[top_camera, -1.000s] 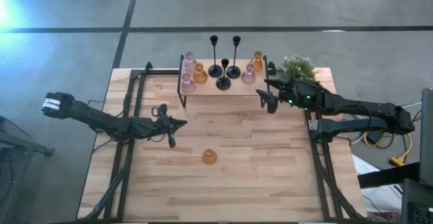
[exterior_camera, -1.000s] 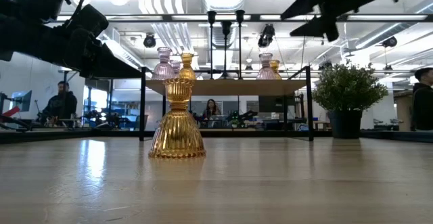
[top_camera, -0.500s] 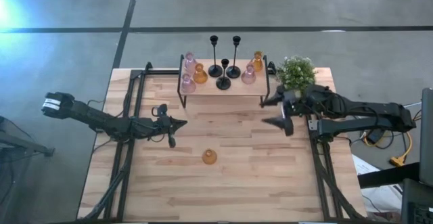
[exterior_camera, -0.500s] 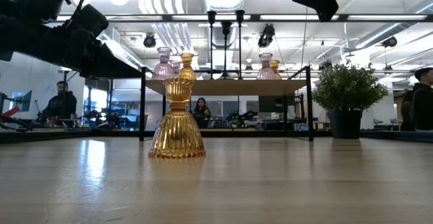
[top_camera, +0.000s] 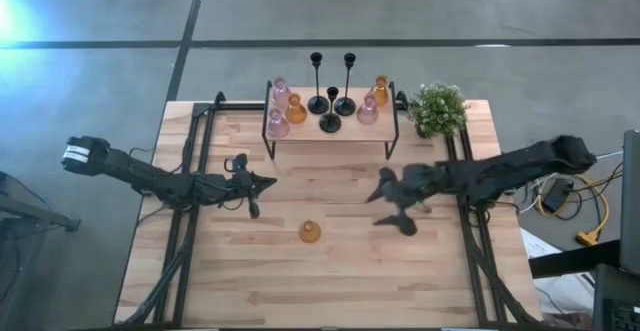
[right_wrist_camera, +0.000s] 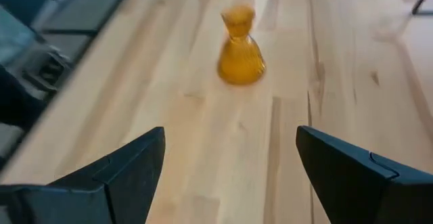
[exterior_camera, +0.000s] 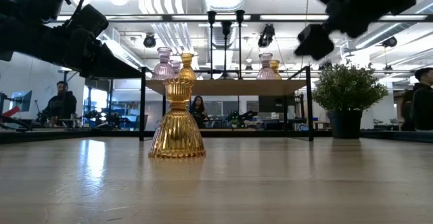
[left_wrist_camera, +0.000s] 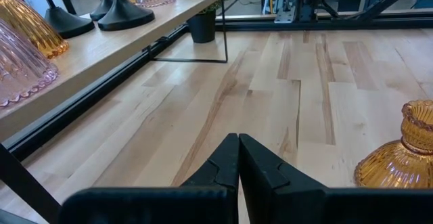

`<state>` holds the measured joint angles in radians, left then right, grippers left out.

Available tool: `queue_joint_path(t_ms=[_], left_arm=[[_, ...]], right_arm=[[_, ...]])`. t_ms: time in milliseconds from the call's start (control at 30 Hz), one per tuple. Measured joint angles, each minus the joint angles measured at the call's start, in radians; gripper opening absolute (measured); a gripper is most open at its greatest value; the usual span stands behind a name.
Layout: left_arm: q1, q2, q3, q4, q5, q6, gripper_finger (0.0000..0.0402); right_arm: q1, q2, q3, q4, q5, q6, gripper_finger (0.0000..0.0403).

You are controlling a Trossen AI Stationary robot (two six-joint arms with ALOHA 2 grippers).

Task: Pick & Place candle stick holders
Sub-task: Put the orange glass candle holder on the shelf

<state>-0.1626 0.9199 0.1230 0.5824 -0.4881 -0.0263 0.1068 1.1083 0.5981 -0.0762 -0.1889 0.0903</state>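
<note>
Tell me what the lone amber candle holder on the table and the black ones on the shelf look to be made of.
The amber candle holder looks like ribbed glass: translucent, glossy, light glowing through it. The three black candle holders on the shelf look like matte painted metal, judging by their thin stems and flat round bases, though that is less certain.

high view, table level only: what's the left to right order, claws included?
left claw (shut, waiting) → amber glass holder alone on the table → right claw (open, above the table) → green plant at the far right corner. Shelf items left out.
</note>
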Motion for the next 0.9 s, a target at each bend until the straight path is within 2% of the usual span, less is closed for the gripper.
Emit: queue_joint_path(t_ms=[233,500,667,900], left_arm=[[0.000,0.000,0.000,0.000,0.000,0.000,0.0014],[0.000,0.000,0.000,0.000,0.000,0.000,0.0014],[0.000,0.000,0.000,0.000,0.000,0.000,0.0014],[0.000,0.000,0.000,0.000,0.000,0.000,0.0014]], right_arm=[[0.055,0.262,-0.007,0.286,0.114,0.057,0.0325],[0.067,0.551,0.059,0.563,0.123,0.135,0.0325],[0.068,0.696,0.167,0.591,0.127,0.128,0.0325],[0.068,0.804,0.297,0.592,0.130,0.112,0.0325]])
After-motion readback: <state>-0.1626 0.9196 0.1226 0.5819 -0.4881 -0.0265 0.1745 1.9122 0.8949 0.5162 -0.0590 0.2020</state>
